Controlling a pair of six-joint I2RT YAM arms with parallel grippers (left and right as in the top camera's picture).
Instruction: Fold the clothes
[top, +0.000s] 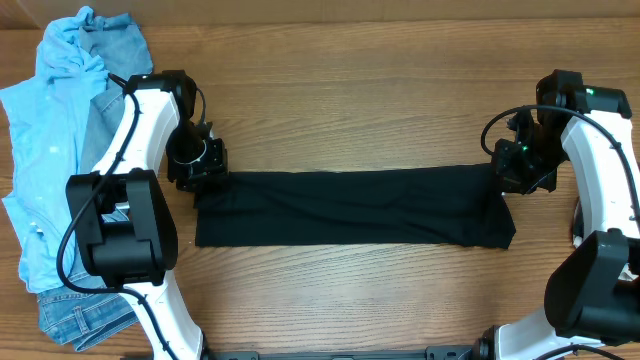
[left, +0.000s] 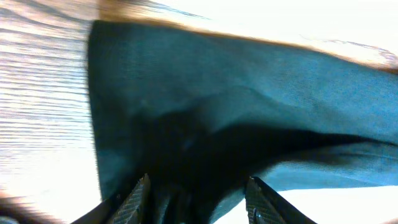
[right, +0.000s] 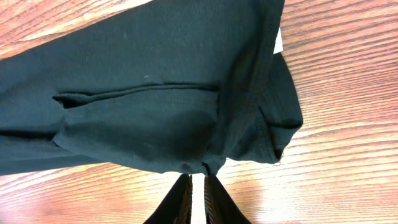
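T-shirt (top: 350, 205) lies in a long strip on the table (top: 350, 110).
Left gripper (left: 198, 190), fingers parted, sits over one end; right gripper (right: 198, 182) pinches the other.

I saw the black T-shirt (top: 350, 208) lying flat as a long, narrow band across the middle of the table (top: 350, 100), running left to right, its long edges nearly straight and its right end slightly wider and skewed. Up close at that right end (right: 155, 93), a stitched hem curled round the corner, a shallow crease ran along the cloth, and a sliver of white showed past its upper edge. The left end (left: 217, 112) looked rumpled, though that view was blurred. Well apart, at the far left, the light blue shirt (top: 45, 150) lay crumpled over the denim jeans (top: 85, 310).
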